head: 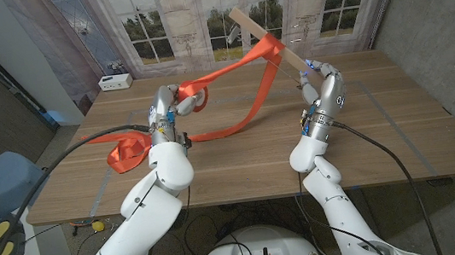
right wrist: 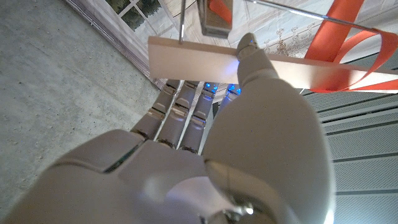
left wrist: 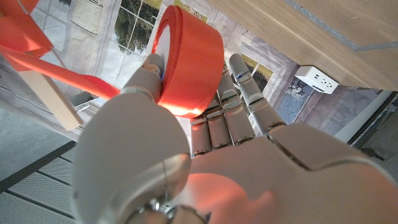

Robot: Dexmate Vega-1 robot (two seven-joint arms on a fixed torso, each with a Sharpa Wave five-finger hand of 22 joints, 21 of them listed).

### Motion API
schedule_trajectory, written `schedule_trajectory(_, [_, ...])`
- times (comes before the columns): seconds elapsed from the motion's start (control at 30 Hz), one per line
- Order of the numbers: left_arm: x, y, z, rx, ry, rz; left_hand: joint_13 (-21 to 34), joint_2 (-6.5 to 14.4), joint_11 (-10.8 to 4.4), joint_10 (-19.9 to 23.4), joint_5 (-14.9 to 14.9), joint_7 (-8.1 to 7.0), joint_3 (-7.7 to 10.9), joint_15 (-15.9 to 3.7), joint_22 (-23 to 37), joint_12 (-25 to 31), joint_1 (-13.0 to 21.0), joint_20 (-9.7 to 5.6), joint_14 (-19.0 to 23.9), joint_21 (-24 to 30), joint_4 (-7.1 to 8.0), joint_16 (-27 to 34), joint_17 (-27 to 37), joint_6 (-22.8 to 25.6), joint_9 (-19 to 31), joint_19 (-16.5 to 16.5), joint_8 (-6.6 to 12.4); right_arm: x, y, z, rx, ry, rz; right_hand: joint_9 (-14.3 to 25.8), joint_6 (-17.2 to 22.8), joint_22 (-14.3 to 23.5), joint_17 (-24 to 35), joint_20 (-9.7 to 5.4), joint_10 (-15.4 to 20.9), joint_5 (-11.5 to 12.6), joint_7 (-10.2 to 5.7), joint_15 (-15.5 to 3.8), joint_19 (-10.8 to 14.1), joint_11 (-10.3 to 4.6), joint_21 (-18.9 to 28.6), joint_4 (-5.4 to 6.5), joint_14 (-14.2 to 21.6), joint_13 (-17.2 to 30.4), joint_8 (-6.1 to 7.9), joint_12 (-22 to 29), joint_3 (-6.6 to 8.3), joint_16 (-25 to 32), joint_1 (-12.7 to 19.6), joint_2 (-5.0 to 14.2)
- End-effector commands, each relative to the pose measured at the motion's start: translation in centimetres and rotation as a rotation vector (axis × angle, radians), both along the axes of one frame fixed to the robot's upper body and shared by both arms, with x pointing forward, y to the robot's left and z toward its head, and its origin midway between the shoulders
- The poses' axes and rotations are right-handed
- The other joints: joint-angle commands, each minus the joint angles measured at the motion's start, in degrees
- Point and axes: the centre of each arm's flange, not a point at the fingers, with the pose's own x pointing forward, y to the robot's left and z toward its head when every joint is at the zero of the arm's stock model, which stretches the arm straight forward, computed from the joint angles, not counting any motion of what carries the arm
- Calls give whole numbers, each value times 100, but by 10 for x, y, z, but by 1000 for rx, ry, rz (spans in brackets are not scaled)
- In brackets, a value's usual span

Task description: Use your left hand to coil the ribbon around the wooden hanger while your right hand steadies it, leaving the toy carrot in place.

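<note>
Nearest the head camera, both white arms rise from below onto the wooden counter (head: 240, 165). At the end of the left arm, the left hand (head: 169, 108) is raised off the counter and grips a roll of orange ribbon (left wrist: 186, 62); the left wrist view shows the fingers (left wrist: 239, 93) curled up behind the roll and the thumb pressed against its side. From this hand the ribbon runs up and away to the wooden hanger (head: 273, 36), crosses over it, then drops in a long loop that comes back down to the counter just beside the left hand. More loose ribbon lies bunched on the counter on the outer side of the left arm, close to the counter's edge.

Across from it, the right hand (head: 324, 91) holds the hanger's lower end, lifted above the counter. In the right wrist view its thumb lies across the pale wooden bar while the fingers wrap behind it, so the bar is pinched between them. Beyond this hand the hanger slants up and away towards the window.

Well beyond the left hand, a small white box (head: 115, 82) sits at the counter's far corner.
</note>
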Motion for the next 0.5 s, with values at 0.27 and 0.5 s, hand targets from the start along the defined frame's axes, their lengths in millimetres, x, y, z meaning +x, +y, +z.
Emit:
schedule_trajectory(0.27, [30, 30, -16, -108, 107, 42, 1023, 669, -847, 905, 34, -287, 189, -726, -2, 30, 642, 18, 530, 68, 129, 17, 25, 554, 22, -30, 4, -16, 2, 2, 61, -127, 199, 127, 176, 14, 29, 13, 305, 13, 101, -737, -38, -225, 61, 14, 66, 33, 42, 19, 13, -45, 577, 654])
schedule_trajectory(0.5, [32, 42, -5, -130, 115, 62, 1027, 672, -840, 897, 34, -273, 192, -720, -9, 22, 649, 21, 518, 94, 127, 13, 36, 548, 32, -45, -2, -26, 8, 2, 9, -141, 219, 134, 169, 12, 38, 17, 303, 7, 83, -733, -50, -242, 77, 17, 60, 43, 47, 22, 7, -52, 571, 657])
